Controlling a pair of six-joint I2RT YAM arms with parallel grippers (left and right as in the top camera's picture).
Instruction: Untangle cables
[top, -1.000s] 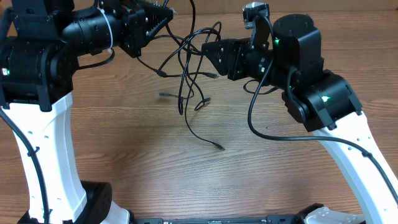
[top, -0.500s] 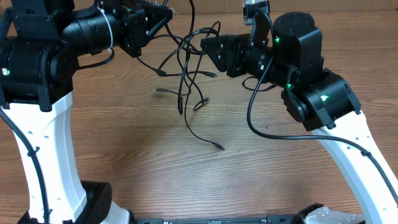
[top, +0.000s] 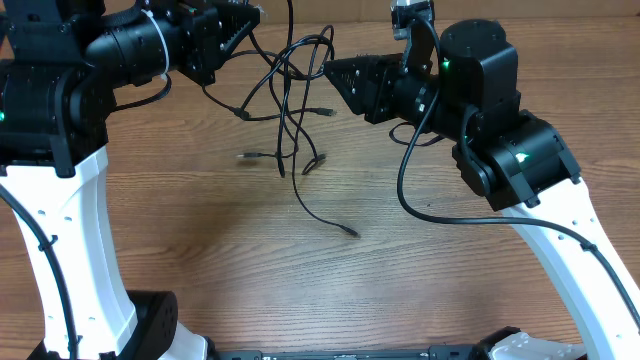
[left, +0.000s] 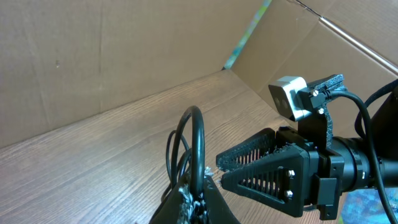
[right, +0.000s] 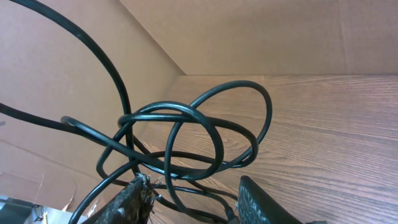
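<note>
The cables (top: 290, 75) are thin black cords in a tangled bunch of loops, held up above the wooden table (top: 200, 240). Loose ends with small plugs hang down, the lowest at the table (top: 352, 234). My left gripper (top: 245, 22) is shut on a cable loop (left: 198, 140) at its fingertips (left: 200, 198). My right gripper (top: 333, 75) is open just right of the tangle. In the right wrist view the knotted loops (right: 186, 140) lie between and ahead of its spread fingers (right: 199, 200). The right gripper also shows in the left wrist view (left: 267, 174).
Cardboard walls (left: 93, 56) stand at the back of the table. Thicker black robot cables (top: 420, 200) hang by the right arm. The white arm bases (top: 70, 250) stand at the left and right sides.
My left gripper has pulled back to the left with the cables, and the whole tangle and its hanging plug ends have shifted left. The right gripper has barely moved.
</note>
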